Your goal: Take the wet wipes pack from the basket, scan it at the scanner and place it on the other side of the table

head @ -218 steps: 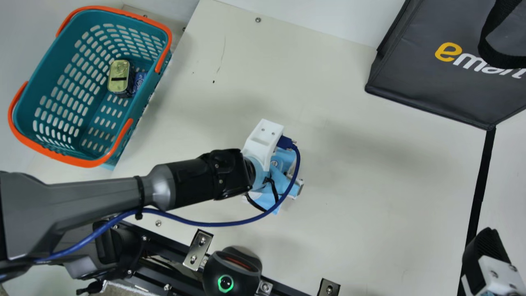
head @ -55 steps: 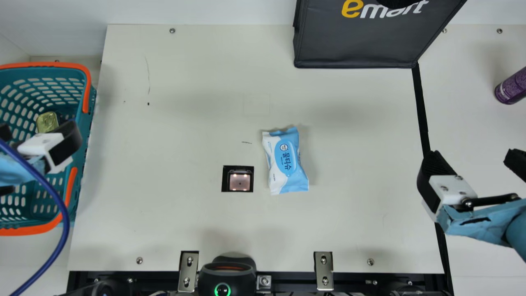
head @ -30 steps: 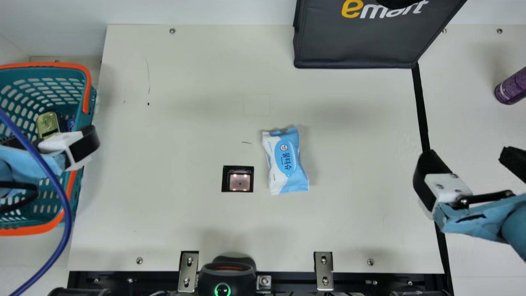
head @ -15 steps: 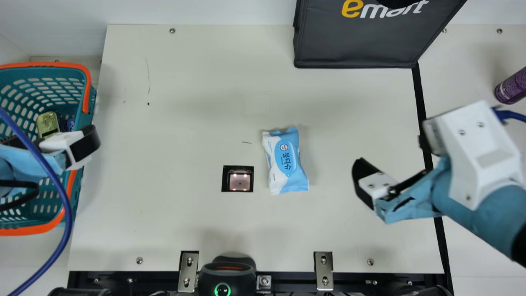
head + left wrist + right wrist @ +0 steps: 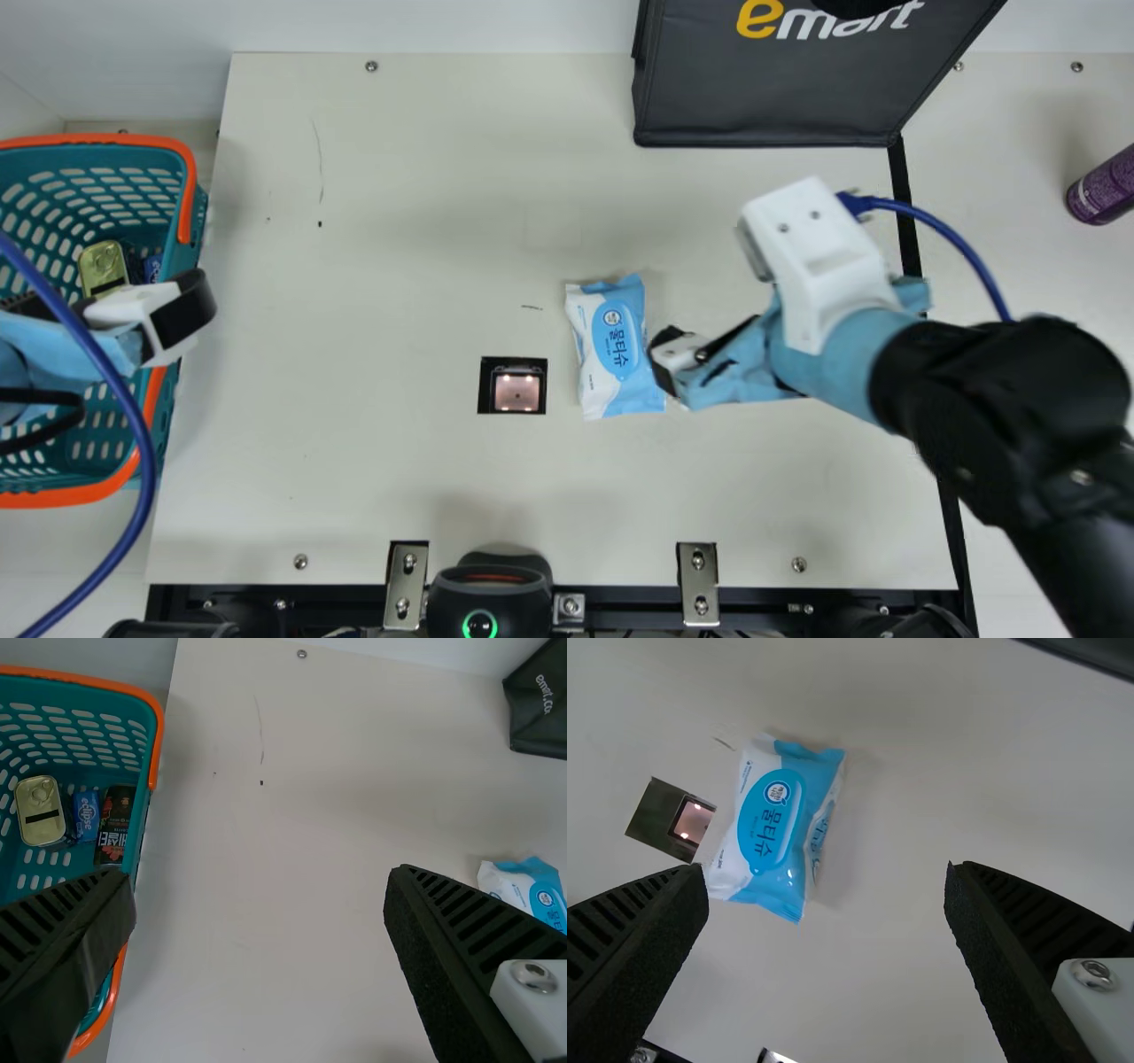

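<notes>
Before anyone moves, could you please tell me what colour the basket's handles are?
The handles are orange, seen best in the main view.

PLACE: shop-checkout mock-up | INDICATORS: shopping basket [image 5: 97, 139], flush-mounted scanner [image 5: 517, 392], dark shopping bag [image 5: 771, 93] | ENCLOSURE: white wall panels [image 5: 496, 25]

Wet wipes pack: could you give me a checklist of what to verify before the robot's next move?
1. Pack out of the basket: ok, it lies on the table.
2. Right jaws open: ok, wide apart.
3. Pack held by right jaws: not ok, ungripped.
4. Left jaws clear of pack: ok, near the basket.
5. Pack already scanned: cannot tell.
</notes>
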Controlling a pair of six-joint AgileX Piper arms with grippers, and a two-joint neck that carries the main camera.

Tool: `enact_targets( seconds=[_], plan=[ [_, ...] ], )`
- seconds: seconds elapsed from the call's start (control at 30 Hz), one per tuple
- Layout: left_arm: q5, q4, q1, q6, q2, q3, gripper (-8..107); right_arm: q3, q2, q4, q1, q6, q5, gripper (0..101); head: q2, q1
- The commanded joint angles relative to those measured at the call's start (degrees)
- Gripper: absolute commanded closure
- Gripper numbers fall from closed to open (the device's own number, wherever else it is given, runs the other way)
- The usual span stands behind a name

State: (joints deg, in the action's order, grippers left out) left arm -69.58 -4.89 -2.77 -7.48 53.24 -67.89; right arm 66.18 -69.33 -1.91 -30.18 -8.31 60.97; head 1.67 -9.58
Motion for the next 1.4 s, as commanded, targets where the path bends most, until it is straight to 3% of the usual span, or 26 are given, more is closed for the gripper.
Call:
enact_targets(
  seconds=[0.0,0.3,0.67,1.37],
  plan=[
    [0.00,0.00,0.00,0.00,0.00,0.00,9,0.12,-2.83,-1.31,-3.73,-6.71,-0.61,6,-0.09,1.66],
    [0.00,0.00,0.00,0.00,0.00,0.00,9,0.38,-11.44,-5.52,-10.48,-19.42,-3.77,6,-0.09,1.66],
    [0.00,0.00,0.00,0.00,0.00,0.00,9,-0.33,-20.72,-10.07,-14.02,-31.65,-6.68,6,-0.09,1.66],
    [0.00,0.00,0.00,0.00,0.00,0.00,9,-1.09,-30.88,-10.42,-14.48,-39.59,-11.33,6,-0.09,1.66]
  ],
)
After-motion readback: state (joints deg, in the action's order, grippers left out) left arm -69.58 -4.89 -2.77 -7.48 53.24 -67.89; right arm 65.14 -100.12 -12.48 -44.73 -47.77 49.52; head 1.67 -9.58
